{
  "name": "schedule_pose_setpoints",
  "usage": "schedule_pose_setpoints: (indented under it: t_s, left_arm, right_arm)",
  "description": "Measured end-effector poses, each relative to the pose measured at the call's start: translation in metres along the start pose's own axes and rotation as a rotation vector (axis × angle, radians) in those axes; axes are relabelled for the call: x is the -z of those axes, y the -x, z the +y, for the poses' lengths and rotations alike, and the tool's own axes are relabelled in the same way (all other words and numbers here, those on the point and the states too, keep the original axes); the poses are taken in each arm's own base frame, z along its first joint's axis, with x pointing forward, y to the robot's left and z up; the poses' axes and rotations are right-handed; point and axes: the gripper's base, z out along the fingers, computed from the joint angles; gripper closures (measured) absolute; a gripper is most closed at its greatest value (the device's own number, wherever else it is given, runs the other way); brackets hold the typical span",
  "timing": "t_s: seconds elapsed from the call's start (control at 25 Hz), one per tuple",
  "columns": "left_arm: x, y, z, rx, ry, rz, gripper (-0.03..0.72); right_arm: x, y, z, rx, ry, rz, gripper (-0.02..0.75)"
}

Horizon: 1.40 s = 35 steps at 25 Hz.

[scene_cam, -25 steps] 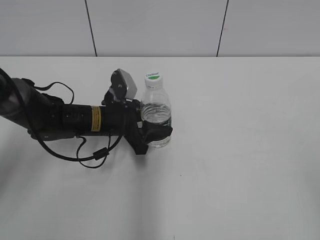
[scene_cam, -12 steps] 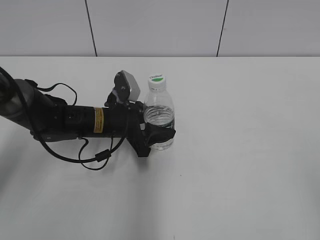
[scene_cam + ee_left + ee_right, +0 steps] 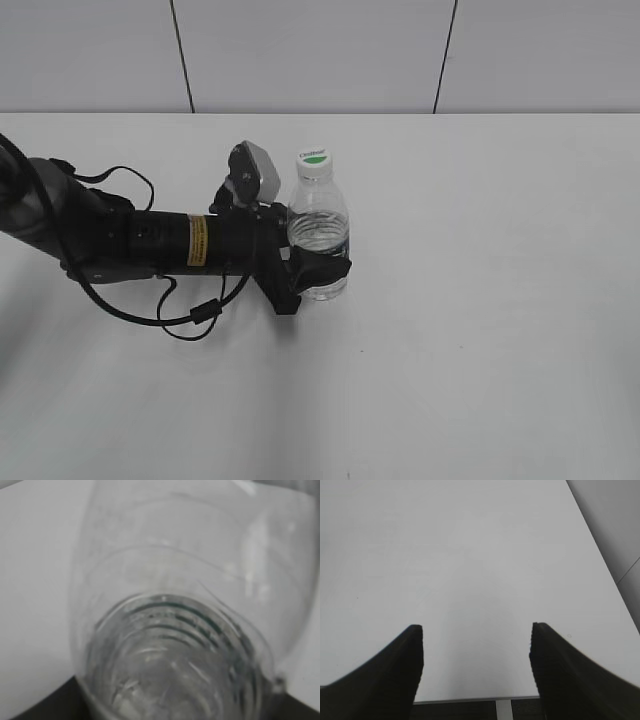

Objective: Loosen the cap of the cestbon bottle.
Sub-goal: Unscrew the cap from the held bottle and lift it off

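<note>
The cestbon bottle (image 3: 318, 235) stands upright on the white table, clear and ribbed. Its white cap (image 3: 314, 160) with a green oval sits on top. My left gripper (image 3: 318, 272) reaches in from the left and is shut on the bottle's lower body. The left wrist view is filled by the blurred clear bottle (image 3: 170, 630), with a thin green label edge showing. My right gripper (image 3: 476, 630) is open and empty over bare table; it does not show in the exterior view.
The black left arm (image 3: 120, 240) with a loose cable lies across the table's left side. A grey panelled wall stands behind the table. The table's near edge (image 3: 470, 699) shows in the right wrist view.
The left gripper and the bottle shifted slightly to the right over the first half second, then held still.
</note>
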Motion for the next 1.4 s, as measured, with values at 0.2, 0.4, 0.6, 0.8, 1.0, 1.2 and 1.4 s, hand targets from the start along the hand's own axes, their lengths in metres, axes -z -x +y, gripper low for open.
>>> schedule_pose_setpoints:
  t_s: [0.2, 0.4, 0.6, 0.8, 1.0, 1.2, 1.4]
  left_arm:
    - [0.0, -0.001, -0.003, -0.021, -0.03, 0.009, 0.314]
    - [0.0, -0.001, -0.004, -0.03, -0.044, 0.011, 0.314]
    - [0.0, -0.001, -0.004, -0.032, -0.047, 0.011, 0.314]
    - [0.0, -0.001, -0.004, -0.032, -0.047, 0.011, 0.314]
    - [0.0, -0.001, -0.004, -0.032, -0.048, 0.011, 0.314]
    - [0.0, -0.001, -0.004, -0.033, -0.049, 0.011, 0.314]
    - [0.0, -0.001, -0.004, -0.033, -0.049, 0.011, 0.314]
  right_arm:
    - [0.0, 0.0, 0.0, -0.001, 0.0, 0.0, 0.222]
    - [0.001, 0.001, 0.0, -0.031, 0.005, -0.003, 0.222]
    - [-0.003, 0.022, 0.002, -0.104, 0.069, 0.07, 0.222]
    - [-0.01, 0.055, 0.002, -0.15, 0.134, 0.116, 0.222]
    - [-0.023, 0.079, -0.002, -0.167, 0.142, 0.115, 0.222]
    - [-0.04, 0.109, -0.006, -0.19, 0.168, 0.297, 0.222]
    - [-0.062, 0.158, -0.013, -0.258, 0.17, 0.38, 0.222]
